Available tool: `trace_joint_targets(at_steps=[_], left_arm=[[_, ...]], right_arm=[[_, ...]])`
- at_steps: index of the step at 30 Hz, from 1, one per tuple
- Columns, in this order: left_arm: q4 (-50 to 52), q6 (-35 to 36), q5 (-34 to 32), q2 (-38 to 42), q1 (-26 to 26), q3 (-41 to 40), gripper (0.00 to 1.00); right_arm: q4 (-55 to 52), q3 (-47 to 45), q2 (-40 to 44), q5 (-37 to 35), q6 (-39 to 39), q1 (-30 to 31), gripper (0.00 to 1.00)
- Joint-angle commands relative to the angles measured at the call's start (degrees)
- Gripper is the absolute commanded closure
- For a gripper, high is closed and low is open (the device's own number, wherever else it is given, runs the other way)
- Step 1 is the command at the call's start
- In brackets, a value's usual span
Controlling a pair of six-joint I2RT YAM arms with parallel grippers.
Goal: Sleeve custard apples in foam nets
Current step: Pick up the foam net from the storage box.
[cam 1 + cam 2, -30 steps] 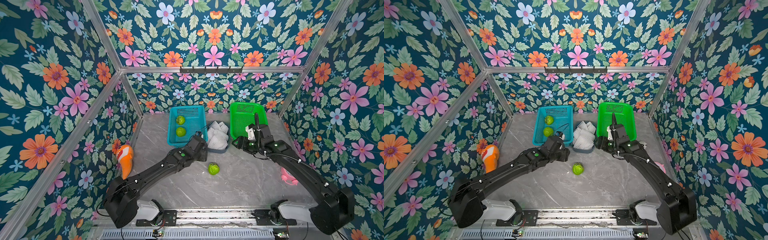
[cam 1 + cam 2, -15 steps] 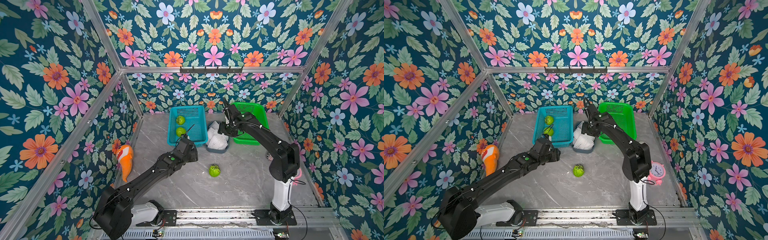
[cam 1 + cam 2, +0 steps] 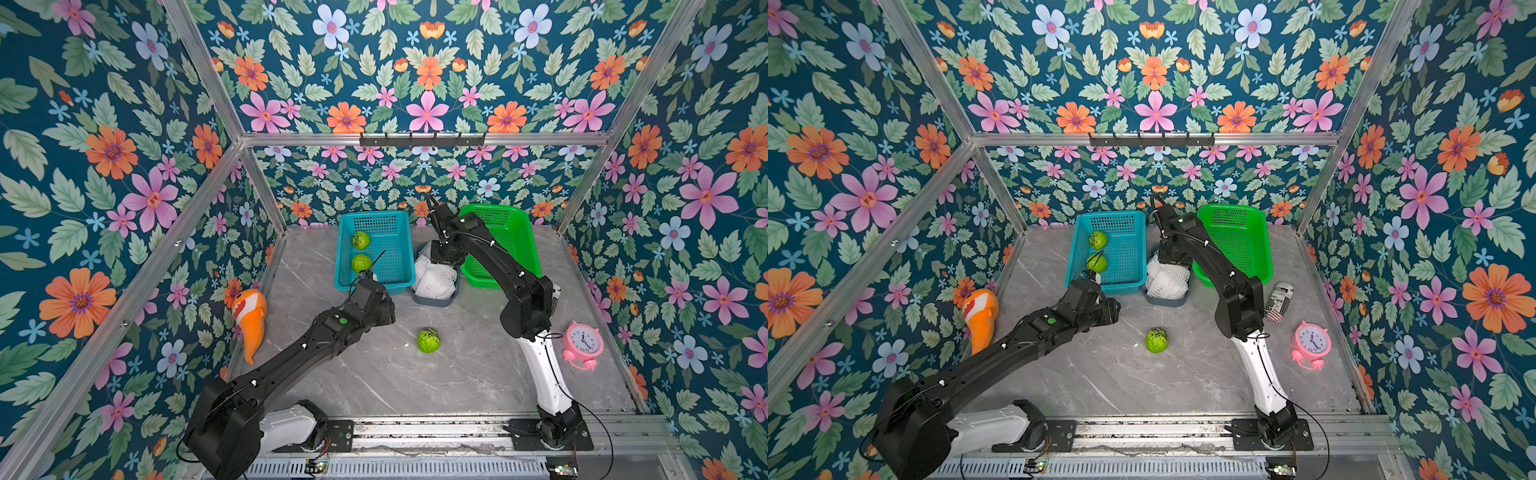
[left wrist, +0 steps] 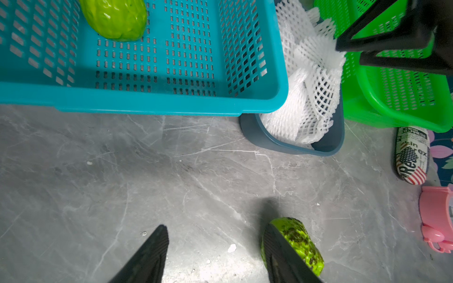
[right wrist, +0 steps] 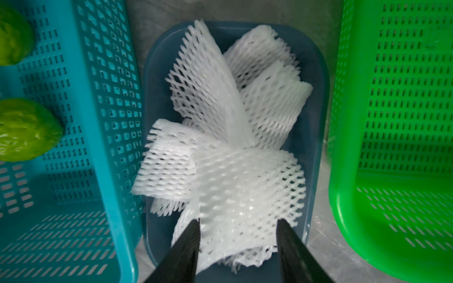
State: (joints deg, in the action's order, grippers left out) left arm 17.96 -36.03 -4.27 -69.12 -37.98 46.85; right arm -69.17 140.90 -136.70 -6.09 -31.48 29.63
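- Foam nets (image 5: 235, 176) are heaped in the grey tray (image 5: 157, 80); the right gripper (image 5: 239, 221) is set astride the nearest, jaws apart, nothing pinched.
- One custard apple (image 3: 428, 340) is laid on the bare table (image 3: 374, 374), presumably for sleeving; the left gripper (image 4: 215, 227) is held open and empty beside it.

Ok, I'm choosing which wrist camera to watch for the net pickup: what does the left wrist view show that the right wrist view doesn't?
Left wrist only: the loose fruit on the table beside the open left fingers, a can lying on its side, and a pink clock.
Right wrist only: two fruits in the teal basket, not one, and which net lies between the right fingers.
Both: the teal basket, the white nets in their tray, and the green basket.
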Motion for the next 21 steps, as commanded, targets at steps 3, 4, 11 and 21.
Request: trace_joint_targets(at_steps=[3,4,11,21], left_arm=[[-1.25,-0.72,0.67,0.13,0.01,-0.01,0.35],[-1.34,-0.71,0.76,0.13,0.02,-0.05,0.35],[-2.12,-0.71,0.93,-0.56,0.10,0.56,0.35],[-6.32,0.39,5.62,-2.51,1.38,6.18,0.38]], right_arm=[[-4.00,2.28,-1.74,-1.08,-0.24,0.03,0.51],[-4.03,2.33,-1.80,-1.15,-0.24,0.06,0.52],[-3.20,-1.17,0.55,-0.45,-0.20,0.03,0.81],[8.74,-22.44,18.16,1.48,0.74,1.48,1.00]])
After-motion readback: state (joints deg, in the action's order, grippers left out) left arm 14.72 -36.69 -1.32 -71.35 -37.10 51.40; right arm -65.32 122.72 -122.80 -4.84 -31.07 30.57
